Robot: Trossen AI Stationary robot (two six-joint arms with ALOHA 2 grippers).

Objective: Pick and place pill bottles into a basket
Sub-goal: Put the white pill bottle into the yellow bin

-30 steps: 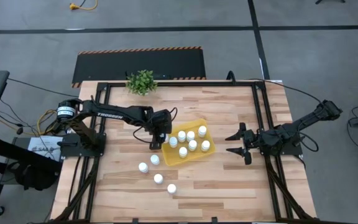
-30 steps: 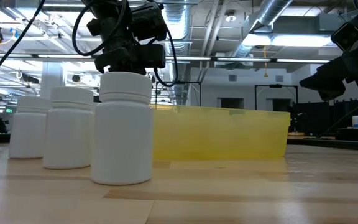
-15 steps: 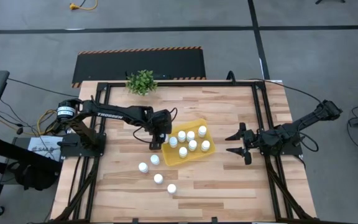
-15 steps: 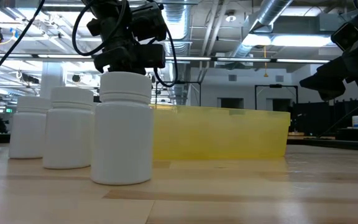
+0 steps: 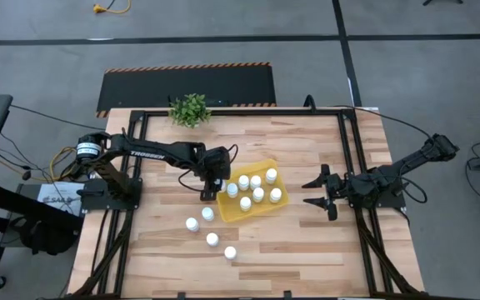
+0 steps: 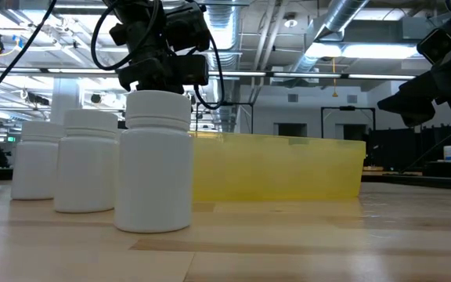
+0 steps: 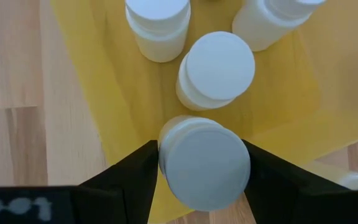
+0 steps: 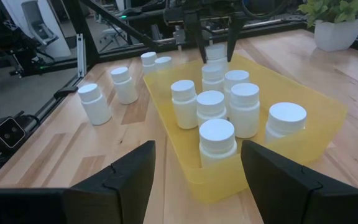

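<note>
The yellow basket [image 5: 261, 210] lies mid-table with several white pill bottles [image 5: 258, 194] standing upright in it. My left gripper [image 5: 216, 185] hangs over the basket's left end, shut on one pill bottle [image 7: 205, 165]. It also shows in the right wrist view [image 8: 215, 43]. Several more bottles [image 5: 207, 213] stand on their bases on the wood, toward the table's near edge from the basket. Three of them fill the low view's foreground [image 6: 158, 160]. My right gripper [image 5: 313, 192] waits open and empty to the right of the basket. My left gripper pinches the bottle between its two fingers, on opposite sides of its cap end [image 7: 166, 163]. The fingers [image 7: 135, 177] come from above, pointing down. The bottle stands upright over the basket's left end; whether its base touches the basket floor I cannot tell.
A small green potted plant [image 5: 190, 109] stands at the table's far edge. Black frame rails [image 5: 350, 158] run along the table's sides. Bare wood lies between the basket and my right gripper and along the near right.
</note>
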